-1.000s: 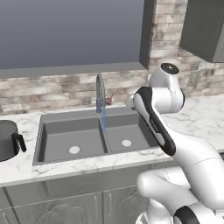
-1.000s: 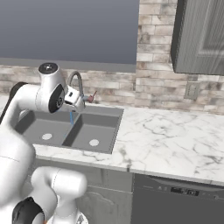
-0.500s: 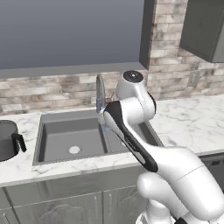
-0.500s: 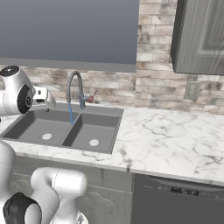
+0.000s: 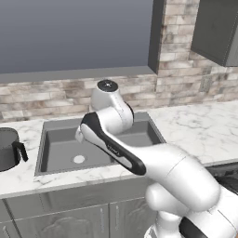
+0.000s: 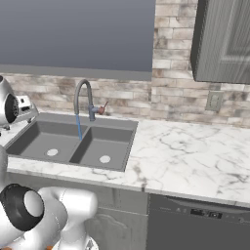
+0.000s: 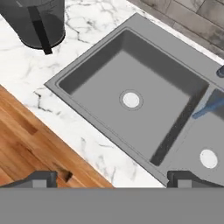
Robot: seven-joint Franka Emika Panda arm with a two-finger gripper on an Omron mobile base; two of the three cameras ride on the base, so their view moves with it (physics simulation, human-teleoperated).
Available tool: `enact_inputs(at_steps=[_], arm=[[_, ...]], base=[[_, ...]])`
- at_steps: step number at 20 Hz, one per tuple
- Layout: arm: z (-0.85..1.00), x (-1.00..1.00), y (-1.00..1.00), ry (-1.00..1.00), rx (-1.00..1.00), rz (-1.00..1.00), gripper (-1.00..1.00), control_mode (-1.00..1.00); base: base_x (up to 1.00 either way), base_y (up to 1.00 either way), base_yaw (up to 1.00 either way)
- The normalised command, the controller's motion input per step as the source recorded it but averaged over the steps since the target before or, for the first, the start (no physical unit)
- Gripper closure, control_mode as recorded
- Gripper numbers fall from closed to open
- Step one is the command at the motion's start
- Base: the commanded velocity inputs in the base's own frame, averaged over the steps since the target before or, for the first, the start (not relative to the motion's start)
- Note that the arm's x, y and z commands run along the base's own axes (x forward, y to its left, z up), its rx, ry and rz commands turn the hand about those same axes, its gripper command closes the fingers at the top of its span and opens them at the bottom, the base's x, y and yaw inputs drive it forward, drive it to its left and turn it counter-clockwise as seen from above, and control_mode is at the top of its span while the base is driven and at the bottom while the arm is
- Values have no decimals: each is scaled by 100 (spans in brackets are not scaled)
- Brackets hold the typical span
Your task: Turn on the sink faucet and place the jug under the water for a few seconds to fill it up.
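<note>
Gripper: two small dark finger tips spread wide apart, nothing between them; poised above the front rim of the left basin, looking down into it.
Fingers: left tip over the marble counter edge and wood floor, other tip over the divider near the right basin.
Sink: gray double-basin rectangular sink set in white marble counter; round pale drain in each basin, both basins bare.
Faucet: tall slim gray metal gooseneck spout at the back rim, arching over the divider; small reddish-brown lever at its base, tilted up to the right.
Water: thin straight bright blue stream falling from the spout tip to about the divider between the basins.
Jug: wide dark gray cylindrical vessel with small black side handle, upright on the counter left of the sink, well apart from the stream, just beside the sink's left rim.
Arm: white, bent across the sink to the left basin in the left base view.
</note>
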Motion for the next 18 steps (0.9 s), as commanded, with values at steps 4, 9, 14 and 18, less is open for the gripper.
enact_inputs(at_steps=[4, 9, 14, 18], arm=[[-19, 18, 100, 0, 1, 24, -100, -100], [-5, 0, 54, 0, 6, 6, -100, -100], [-6, 0, 30, 0, 5, 0, -100, -100], [-16, 0, 41, 0, 6, 0, -100, -100]], base=[[0, 0, 0], [0, 0, 0], [0, 0, 0], [0, 0, 0]])
